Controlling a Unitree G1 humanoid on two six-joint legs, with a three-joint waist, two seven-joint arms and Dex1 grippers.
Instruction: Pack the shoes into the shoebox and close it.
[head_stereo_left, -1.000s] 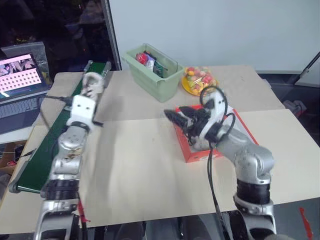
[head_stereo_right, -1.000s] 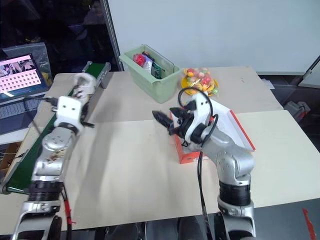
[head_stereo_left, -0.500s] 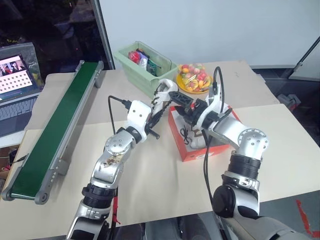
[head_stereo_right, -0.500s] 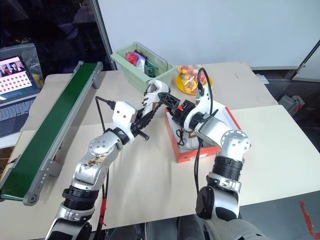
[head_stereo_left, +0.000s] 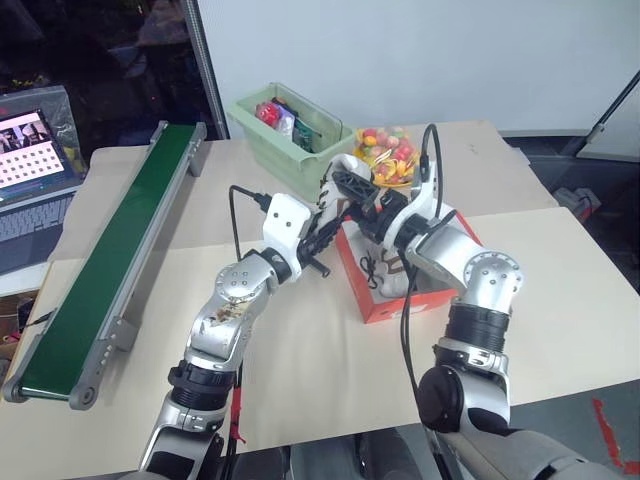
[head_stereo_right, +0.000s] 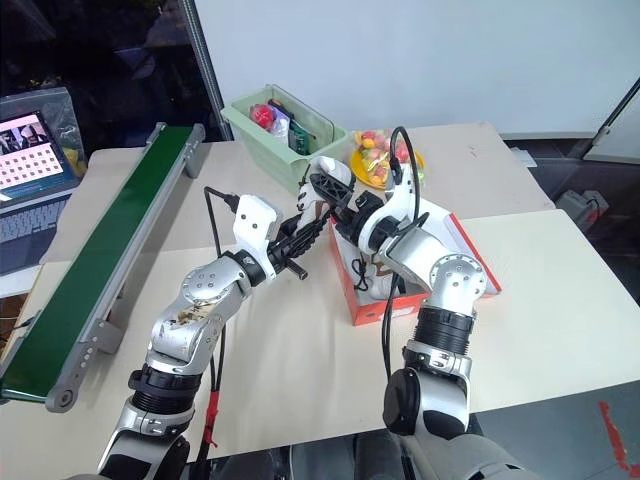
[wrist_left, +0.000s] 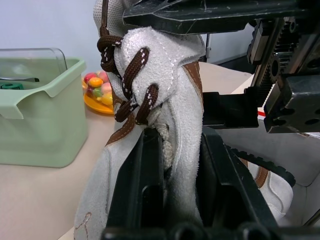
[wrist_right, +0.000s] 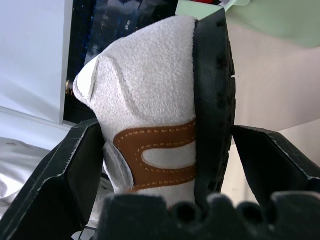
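Above the red-orange cardboard shoebox (head_stereo_left: 440, 262), at the worktop's (head_stereo_left: 300, 360) one o'clock: light-grey suede sneaker (wrist_left: 160, 90), clamped by the left hand (head_stereo_left: 322, 222); right hand (wrist_right: 165, 145) spread wide around its heel. Right-hand closure is advised before left-hand release.

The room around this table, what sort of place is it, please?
Probably a robot test lab, not a home: a green conveyor belt lies on the paper-covered table, and a laptop stands beside it.

Left gripper (wrist_left: 170, 165) clamped shut; right gripper (wrist_right: 165, 150) jaws spread wide; arms converge mid-air.
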